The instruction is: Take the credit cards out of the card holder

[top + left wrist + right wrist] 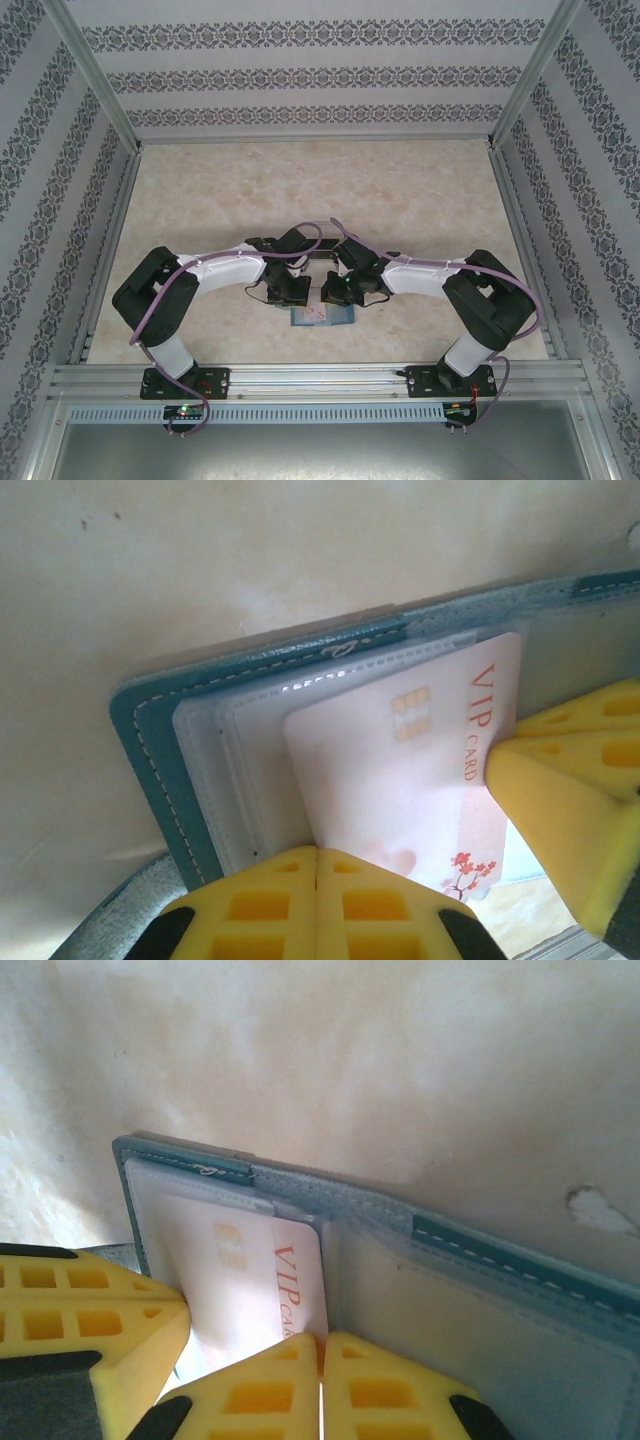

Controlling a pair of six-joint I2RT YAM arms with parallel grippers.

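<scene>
Teal leather sits low in the middle of the top view. The wallet [322, 317] lies open on the pale marbled table [320, 190], near the front rail [320, 378]. Both arms bend inward over it. The left gripper [291, 292] and right gripper [340, 290] point down over its far side, very close to each other.

In the left wrist view the wallet is spread flat, with a stitched teal border framing clear sleeves [250, 770]. A pale card [400, 770], printed "VIP" with a gold chip and small red blossoms, lies slanted across the sleeves. I cannot tell how much of it is tucked in. The left gripper's yellow fingers [260, 910] are pressed together with no gap, right at the card's near edge. Whether they nip the card or the wallet is unclear. The right gripper's fingers come in from the right, their tips against the card's edge beside the lettering.

In the right wrist view the card lies on the wallet's left half, its far end reaching the sleeve edge. The right half shows bare grey-blue lining. The right gripper's fingers [390, 1395] are closed tight, and their seam meets the card's near corner by the fold. I cannot say whether the card is pinched. The left gripper's fingers touch the card's opposite side.
</scene>
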